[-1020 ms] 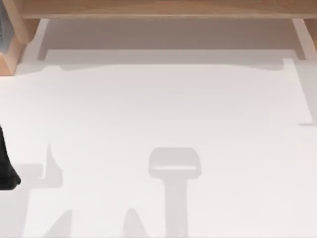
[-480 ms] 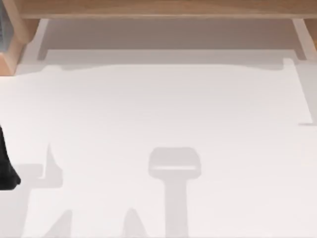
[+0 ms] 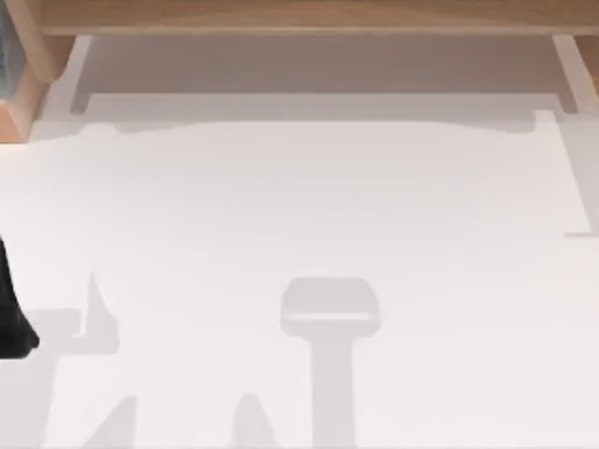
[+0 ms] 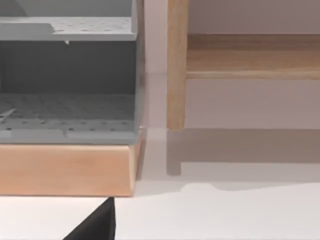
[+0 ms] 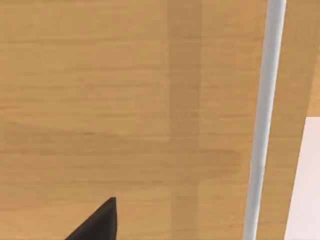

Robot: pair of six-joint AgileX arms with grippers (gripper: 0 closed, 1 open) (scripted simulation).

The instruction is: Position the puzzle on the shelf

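The shelf (image 3: 299, 14) spans the far edge of the white surface (image 3: 309, 206). The left arm (image 3: 11, 309) sits parked at the left edge; the right gripper (image 5: 97, 222) hangs above wood board. Neither gripper's state can be told. The puzzle's location cannot be told, so the step cannot be judged; next, locate it
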